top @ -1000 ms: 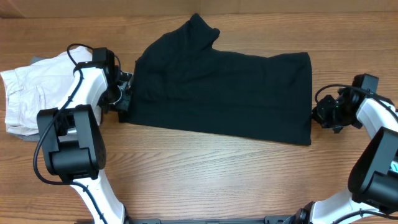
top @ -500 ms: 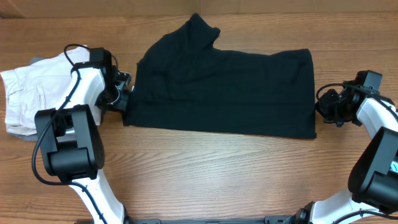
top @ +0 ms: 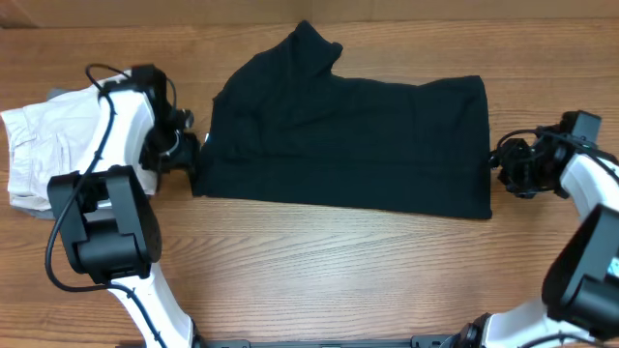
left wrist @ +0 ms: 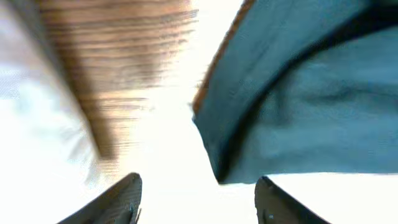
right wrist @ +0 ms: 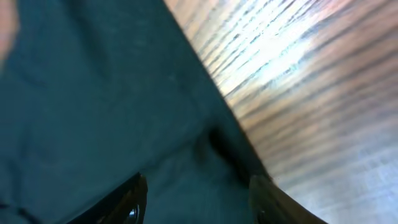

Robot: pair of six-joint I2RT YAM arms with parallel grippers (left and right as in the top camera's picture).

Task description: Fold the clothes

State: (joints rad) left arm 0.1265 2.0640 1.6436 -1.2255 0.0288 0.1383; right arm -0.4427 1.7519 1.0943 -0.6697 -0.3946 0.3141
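One table (top: pixel 319 261) carries two garments: one black T-shirt (top: pixel 348 145) spread across the middle toward the far edge, and one folded off-white garment (top: pixel 48 145) at the left edge. Two arms rise from the near edge, one left arm (top: pixel 121 126) and one right arm (top: pixel 590 184). There are two claws, the left claw (top: pixel 196 159) and the right claw (top: pixel 493 166), each with two fingers, four in all.

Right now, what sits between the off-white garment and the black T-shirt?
Only the left gripper, over the wooden table, separates the off-white garment from the black T-shirt; the overhead view shows it.
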